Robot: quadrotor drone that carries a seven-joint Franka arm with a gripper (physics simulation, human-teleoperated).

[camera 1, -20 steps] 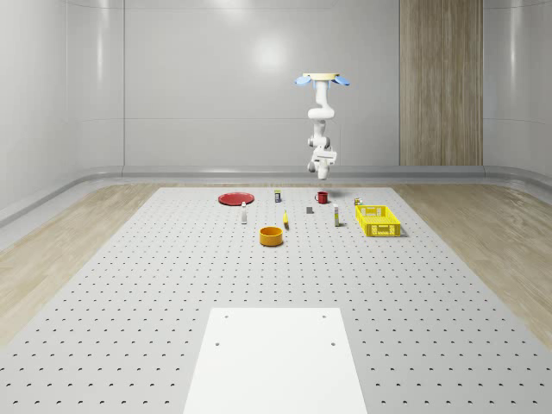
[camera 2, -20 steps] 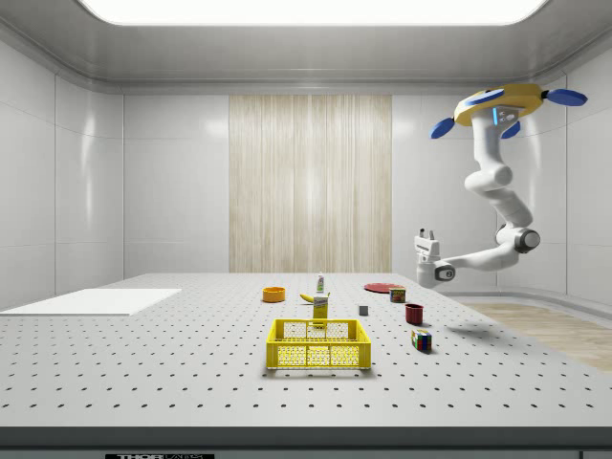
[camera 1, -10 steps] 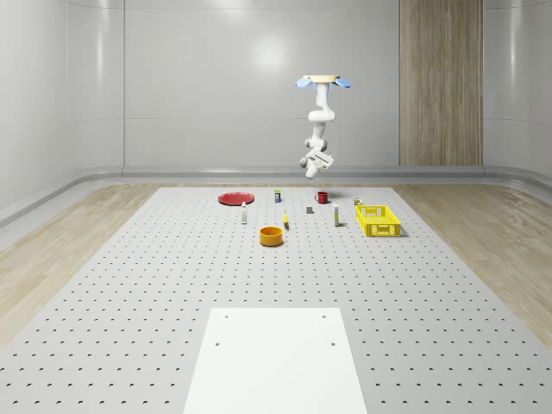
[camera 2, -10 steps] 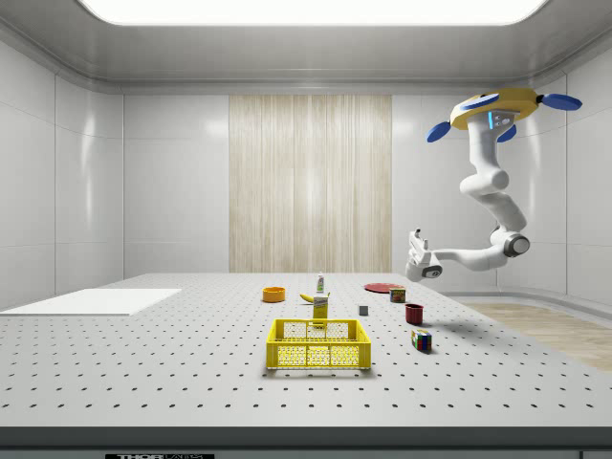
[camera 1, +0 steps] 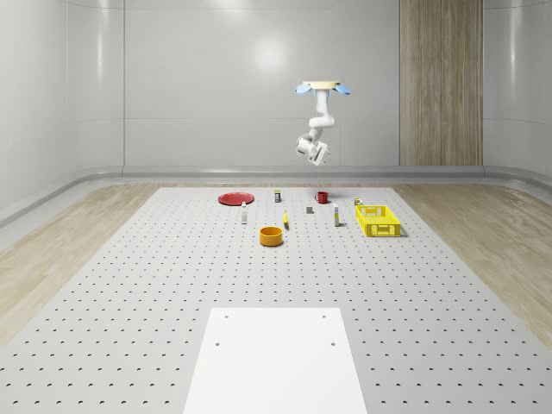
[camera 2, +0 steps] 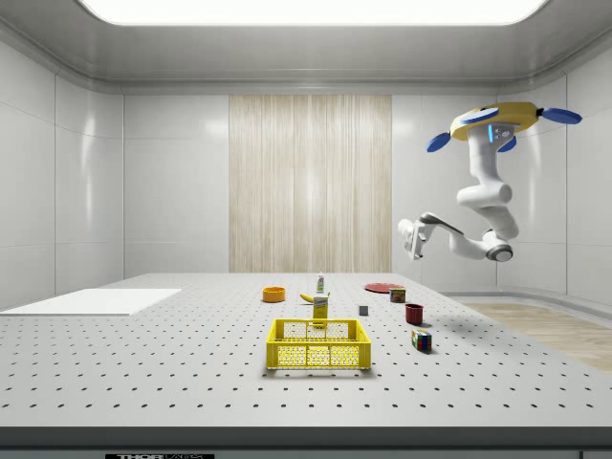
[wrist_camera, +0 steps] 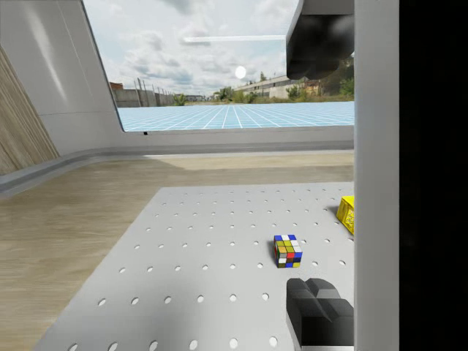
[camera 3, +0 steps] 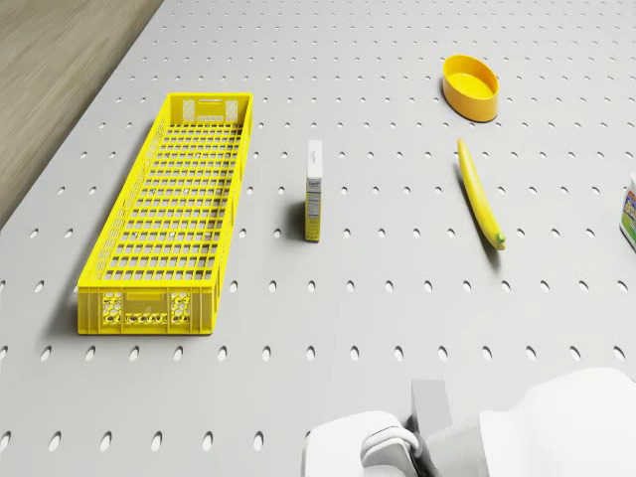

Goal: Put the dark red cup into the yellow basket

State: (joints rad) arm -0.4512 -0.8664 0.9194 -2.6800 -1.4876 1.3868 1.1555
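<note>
You will find only one brand name that can be read here. The small carton standing on the tabletop between the yellow basket and the banana carries printing on its faces, but the marks are too small for you to make out. The bottle at the drone view's margin has a coloured label, also illegible. In the side view, a dark strip along the tabletop's near edge bears pale characters that read THORLABS, partly cut off.
</note>
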